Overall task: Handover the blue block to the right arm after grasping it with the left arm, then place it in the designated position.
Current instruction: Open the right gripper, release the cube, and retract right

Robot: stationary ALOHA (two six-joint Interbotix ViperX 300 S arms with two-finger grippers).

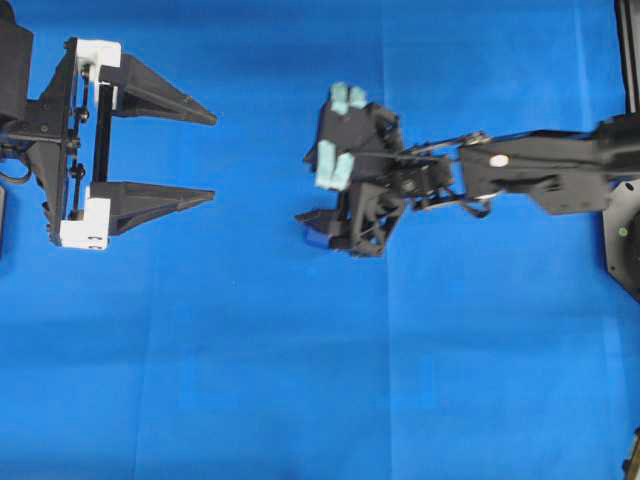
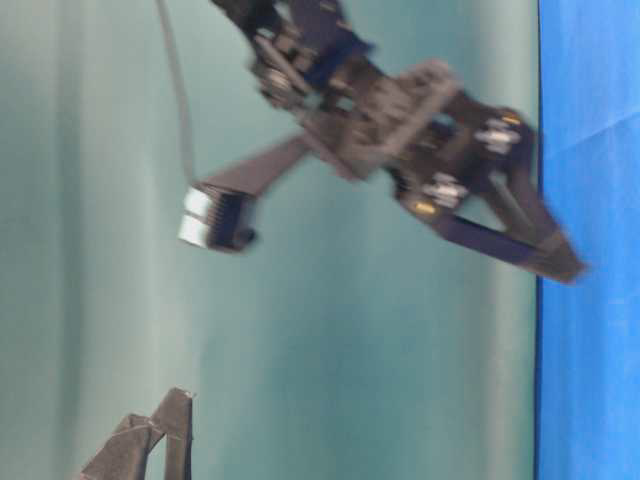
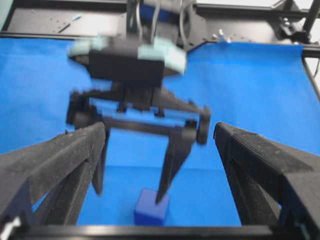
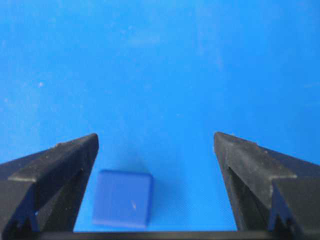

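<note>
Right jaws wide, blue block [image 4: 122, 198] between, unheld.

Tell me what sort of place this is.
Probably a robotics lab bench: a blue cloth over the table, two black arms with open pincers, left and right, one small blue block, and black framing behind.

Both claws — left [image 1: 205, 157], right [image 4: 156, 145] — agape

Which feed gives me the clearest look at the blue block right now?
The right wrist view: the blue block lies unobstructed on the cloth between the open fingers. The left wrist view shows it partly behind a finger; overhead shows only a sliver under the right gripper; table-level shows none.
</note>
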